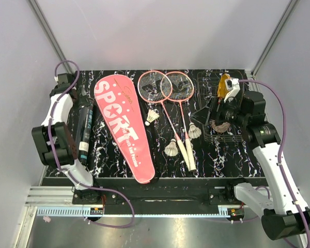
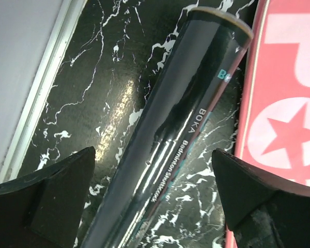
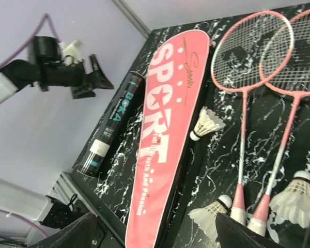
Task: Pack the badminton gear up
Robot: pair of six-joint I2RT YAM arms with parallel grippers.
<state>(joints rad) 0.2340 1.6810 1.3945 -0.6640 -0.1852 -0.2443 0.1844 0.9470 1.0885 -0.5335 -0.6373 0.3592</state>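
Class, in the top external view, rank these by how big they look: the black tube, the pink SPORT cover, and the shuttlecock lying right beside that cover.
1. pink SPORT cover, clearly largest
2. black tube
3. shuttlecock, clearly smallest

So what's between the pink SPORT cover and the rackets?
Two white shuttlecocks lie between the cover and the rackets, seen in the top view.
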